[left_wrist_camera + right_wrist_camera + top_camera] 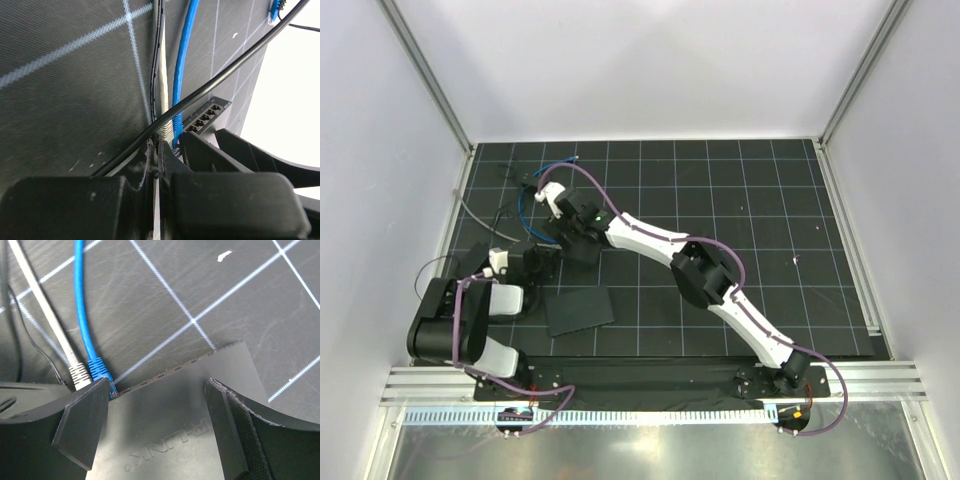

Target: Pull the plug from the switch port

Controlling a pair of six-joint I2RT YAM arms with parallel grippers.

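Note:
The black switch point(165, 415) lies under my right gripper point(157, 385), which is open, its fingers spread over the box's top. The blue cable point(80, 300) ends in a blue boot and a pale plug point(112, 389) seated in the port at the box's far-left corner, beside my left finger. A grey cable point(42, 310) is plugged in just left of it. In the left wrist view my left gripper point(159, 146) is shut, with a thin pale sliver between the pads, right by the grey boot point(167, 131). The blue cable point(181, 65) runs to the port row point(205, 117).
A wider flat black slab point(578, 310) lies near the left arm. A thin black wire point(225, 72) crosses above the cables. In the top view the switch point(582, 248) sits between the left gripper point(527, 258) and the right gripper point(578, 230). Metal frame rails border the mat.

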